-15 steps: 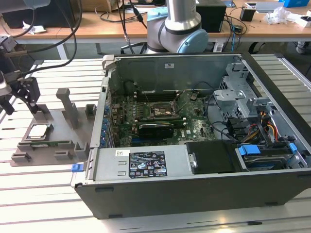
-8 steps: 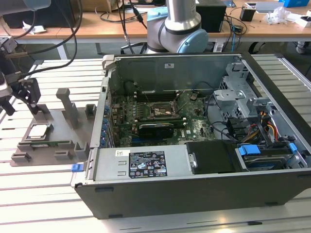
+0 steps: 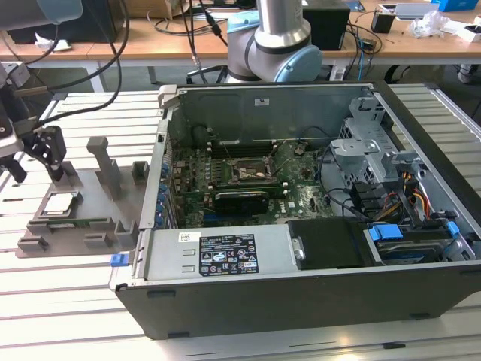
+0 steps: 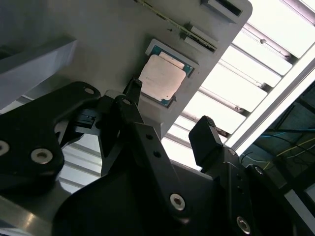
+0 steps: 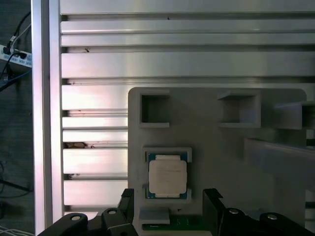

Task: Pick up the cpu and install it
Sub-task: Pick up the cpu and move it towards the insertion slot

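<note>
The cpu, a small silver square chip, lies flat in a recess of the grey fixture tray at the exterior view's left. My gripper hangs just above that tray, open, with nothing between its black fingers. Both wrist views look down past the fingers: the cpu sits seated in its pocket of the tray, lying in line with the gap between the two fingers. In the second wrist view the cpu lies beyond the fingertips, apart from them. The dark socket sits on the motherboard inside the case.
An open computer case with drive bays and cables fills the middle and the exterior view's right. Upright blocks stand on the tray beside the gripper. The arm's base rises behind the case. The table top is slatted aluminium.
</note>
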Tool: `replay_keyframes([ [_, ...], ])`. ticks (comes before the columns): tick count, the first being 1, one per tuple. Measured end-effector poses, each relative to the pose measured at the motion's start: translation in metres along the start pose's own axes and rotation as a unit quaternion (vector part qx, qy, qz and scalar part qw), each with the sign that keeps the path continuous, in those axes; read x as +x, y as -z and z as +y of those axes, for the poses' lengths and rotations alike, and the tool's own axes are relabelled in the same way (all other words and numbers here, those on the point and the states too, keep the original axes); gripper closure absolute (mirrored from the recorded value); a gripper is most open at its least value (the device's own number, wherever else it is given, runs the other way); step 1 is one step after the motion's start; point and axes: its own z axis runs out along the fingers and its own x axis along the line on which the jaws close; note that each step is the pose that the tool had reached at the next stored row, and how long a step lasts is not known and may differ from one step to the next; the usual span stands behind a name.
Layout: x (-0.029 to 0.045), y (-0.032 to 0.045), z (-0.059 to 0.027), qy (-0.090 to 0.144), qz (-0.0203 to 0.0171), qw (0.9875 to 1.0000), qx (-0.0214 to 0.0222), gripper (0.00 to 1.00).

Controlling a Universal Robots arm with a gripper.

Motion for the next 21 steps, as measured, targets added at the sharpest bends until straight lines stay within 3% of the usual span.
replay_keyframes([
  [5,0.0,-0.0112,0.0002,0.001,0.0,1.0,0.0022,0.34],
  [6,0.0001,-0.012,0.0002,0.002,-0.0001,1.0,0.0046,0.34],
  [7,0.0,-0.0136,0.0002,0.005,-0.0001,0.9999,0.0123,0.34],
  [8,0.0,-0.0179,0.0002,0.007,-0.0002,0.9999,0.0154,0.34],
  [20,0.0,-0.0417,0.0005,0.02,-0.0005,0.9997,0.013,0.34],
  [21,-0.0001,-0.0466,0.0005,0.022,-0.0005,0.9997,0.013,0.34],
])
